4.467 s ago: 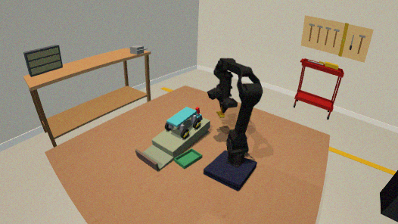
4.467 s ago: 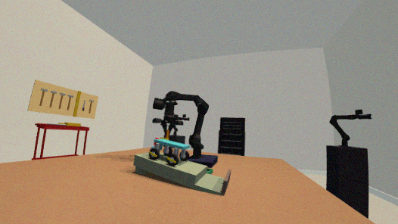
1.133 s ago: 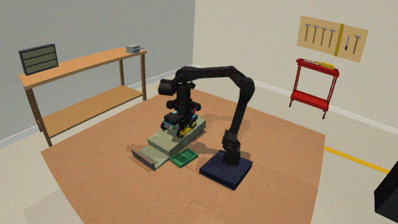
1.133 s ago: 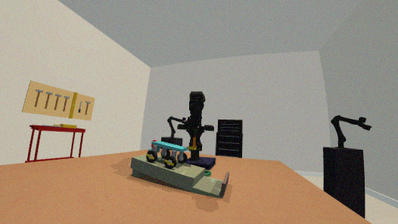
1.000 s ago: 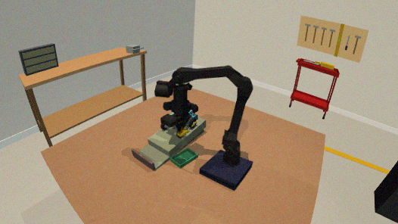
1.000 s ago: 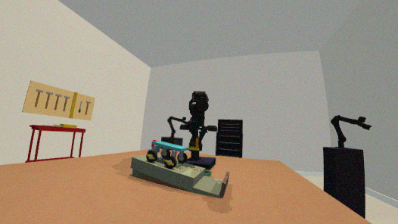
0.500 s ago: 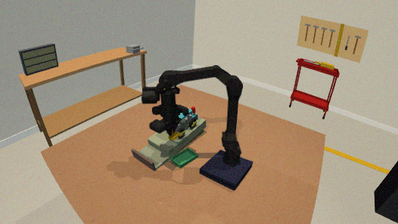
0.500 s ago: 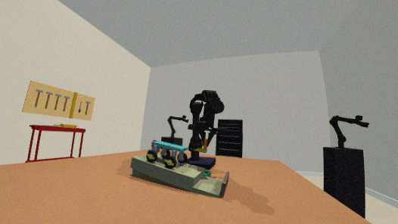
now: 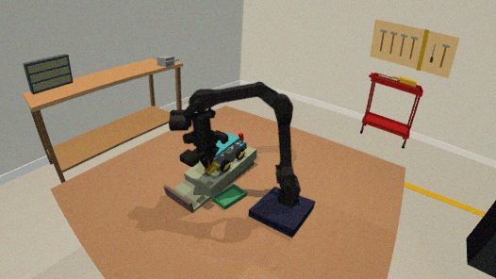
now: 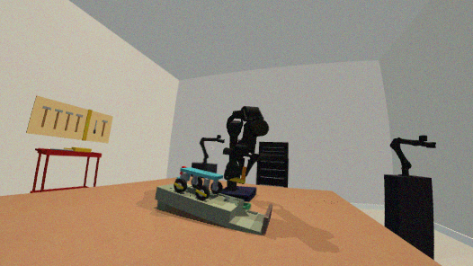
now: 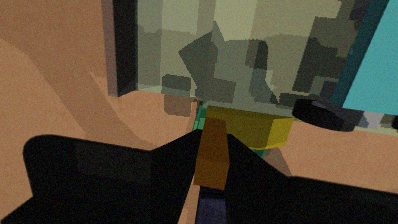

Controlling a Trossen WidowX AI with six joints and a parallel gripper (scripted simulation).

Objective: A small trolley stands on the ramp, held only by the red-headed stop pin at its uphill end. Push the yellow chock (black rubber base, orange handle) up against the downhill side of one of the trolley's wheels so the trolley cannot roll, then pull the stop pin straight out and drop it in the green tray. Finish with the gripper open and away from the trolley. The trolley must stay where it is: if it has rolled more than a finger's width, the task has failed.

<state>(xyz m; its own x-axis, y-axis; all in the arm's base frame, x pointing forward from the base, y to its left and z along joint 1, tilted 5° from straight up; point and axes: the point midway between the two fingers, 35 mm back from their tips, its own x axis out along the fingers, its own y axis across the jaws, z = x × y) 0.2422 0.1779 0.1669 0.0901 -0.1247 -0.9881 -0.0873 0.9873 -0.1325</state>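
The turquoise trolley stands on the grey-green ramp. The red-headed stop pin is upright at its uphill end. My gripper is shut on the orange handle of the yellow chock. The chock is in the air at the ramp's arm-side edge, downhill of the trolley's near wheel, with a small gap between them in the wrist view. The green tray lies beside the ramp, partly hidden under the chock in the wrist view.
A raised end stop closes the ramp's low end. The arm's dark blue base stands on the brown table top near the tray. A workbench and a red cart stand farther off.
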